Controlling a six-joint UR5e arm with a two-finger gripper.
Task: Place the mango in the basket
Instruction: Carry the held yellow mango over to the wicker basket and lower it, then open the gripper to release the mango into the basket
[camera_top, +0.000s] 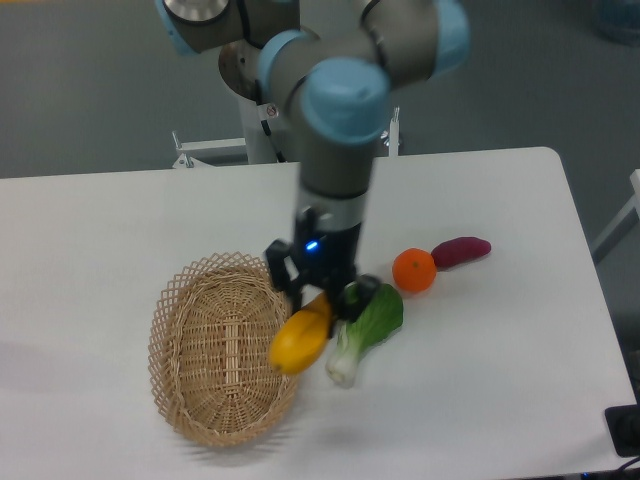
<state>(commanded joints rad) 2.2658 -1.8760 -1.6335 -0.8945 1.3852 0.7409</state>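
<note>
While no lettering can be read anywhere, the gripper (318, 297) clamps the smooth, curved yellow mango (300, 338) over the right rim of the oval wicker basket (215, 350) (open lattice edge). Beside it lie a leafy bok choy (366, 318), a round orange (413, 270) and a purple oblong vegetable (460, 251).

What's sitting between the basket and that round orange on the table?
In the camera view, the bok choy lies between the basket and the orange. The gripper holds the mango over the basket's right rim.
</note>
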